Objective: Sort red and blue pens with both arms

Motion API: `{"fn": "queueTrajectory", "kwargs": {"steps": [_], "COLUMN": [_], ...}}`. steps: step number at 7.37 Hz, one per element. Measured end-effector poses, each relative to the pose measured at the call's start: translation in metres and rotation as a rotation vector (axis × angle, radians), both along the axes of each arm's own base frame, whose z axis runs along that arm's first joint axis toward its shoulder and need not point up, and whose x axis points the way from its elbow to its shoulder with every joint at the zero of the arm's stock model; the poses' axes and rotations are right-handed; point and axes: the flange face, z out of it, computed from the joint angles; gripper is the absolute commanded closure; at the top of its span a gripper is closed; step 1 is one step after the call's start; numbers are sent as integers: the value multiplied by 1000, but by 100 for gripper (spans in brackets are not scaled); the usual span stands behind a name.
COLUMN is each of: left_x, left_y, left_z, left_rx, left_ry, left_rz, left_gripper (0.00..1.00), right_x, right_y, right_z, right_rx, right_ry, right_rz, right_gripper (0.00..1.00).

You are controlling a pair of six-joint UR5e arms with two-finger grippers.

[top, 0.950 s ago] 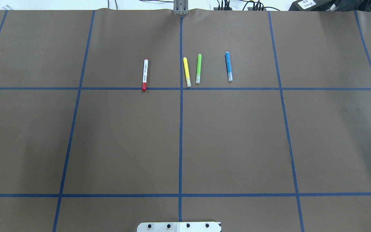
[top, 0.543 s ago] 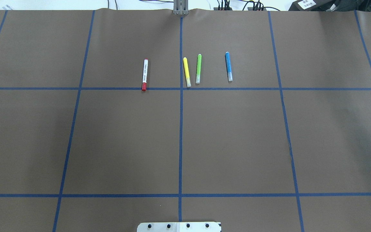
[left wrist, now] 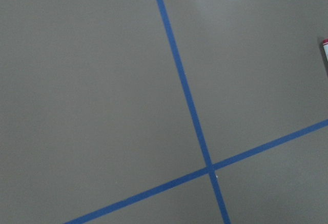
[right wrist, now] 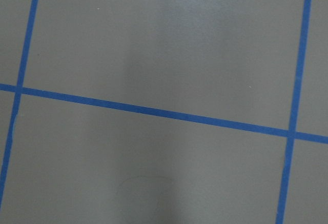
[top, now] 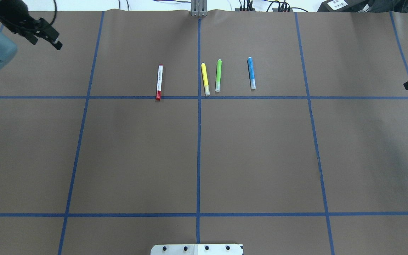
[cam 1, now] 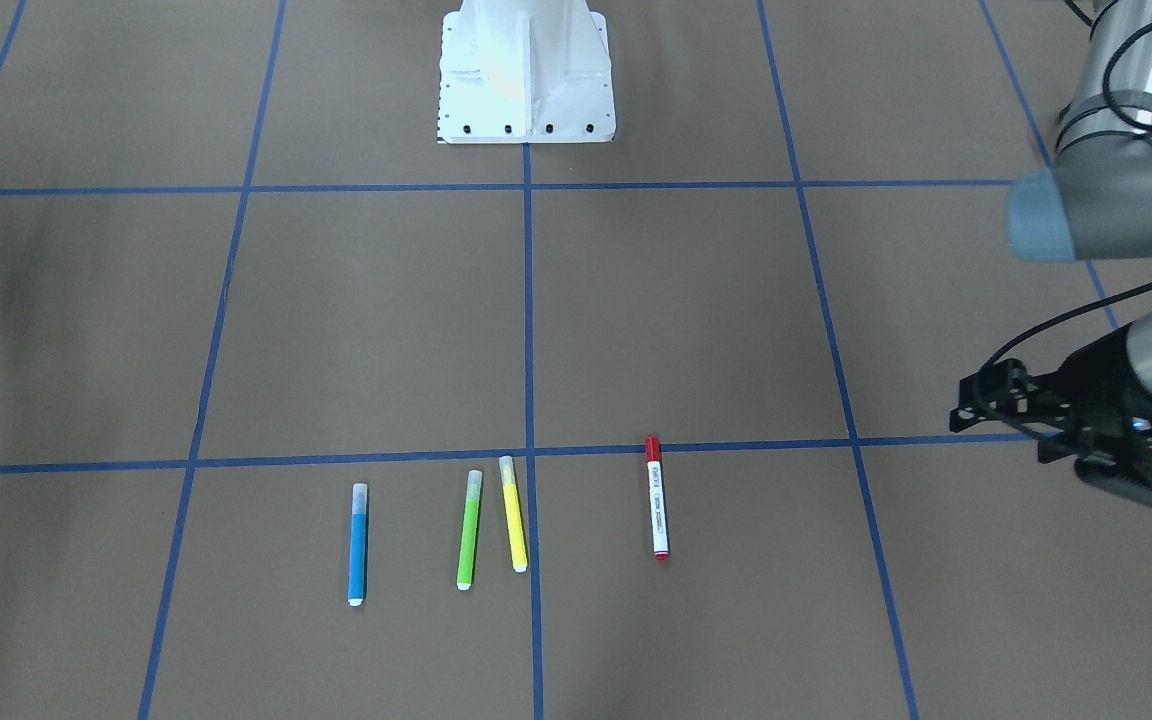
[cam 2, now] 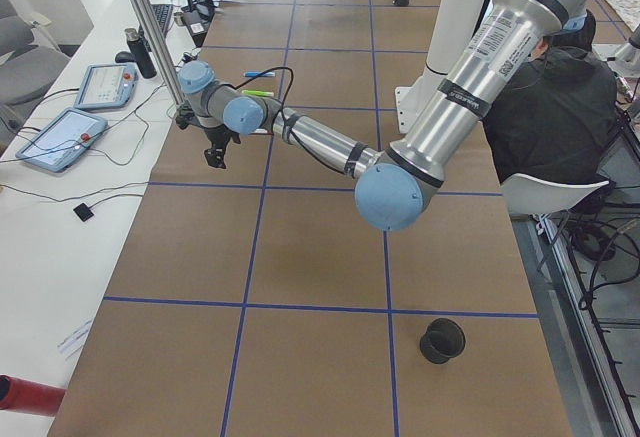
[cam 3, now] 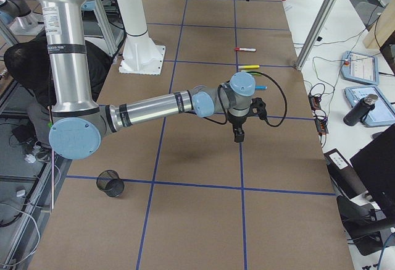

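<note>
Meanwhile, the red marker (top: 159,82) and blue highlighter (top: 251,73) lay well apart on the table (top: 260,159). The left gripper (top: 50,40) and right gripper (cam 3: 238,138) hovered off to the sides; their fingers were spread wide open.

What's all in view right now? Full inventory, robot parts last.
table: 1, brown, blue tape grid
red marker: 1, white barrel, red cap, left of centre line
yellow highlighter: 1, yellow, just right of that line
green highlighter: 1, green, beside the yellow one
blue highlighter: 1, blue, right end of the row
mesh cups: 2, black, one near each table end
person: 1, dark top, behind the robot
robot base: 1, white, table's near edge
left gripper: 1, black, open, over table's left side
right gripper: 1, black, over right side, jaws open
</note>
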Motion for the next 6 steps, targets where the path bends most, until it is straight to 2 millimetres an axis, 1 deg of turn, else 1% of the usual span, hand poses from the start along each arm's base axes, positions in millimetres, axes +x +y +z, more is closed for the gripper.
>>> {"fn": "queueTrajectory", "kwargs": {"steps": [1,2,3,4,5,6], "left_x": [49,98,140,182,221,251], "left_y": [-8,-4,5,19,30,37], "left_z": [-32,-66,-93,-113,-122,-120], "left_rx": [-135,-241,-266,-249,-233,-226], "left_ry": [-1,-4,-22,-55,-82,-87], "left_rz": [-69,-121,-144,-163,-185,-194], "left_gripper": [0,0,0,0,1,3], "right_x": [-18,-34,-43,-47,-51,-63], "right_y": [-9,-16,-21,-22,-24,-30], "right_z": [-12,-25,-34,-40,-47,-60], "right_rx": [18,35,38,23,-3,-29], "right_ry": [9,19,23,19,12,3], "right_rz": [-25,-43,-46,-30,-3,24], "right_gripper": [0,0,0,1,1,1]}}
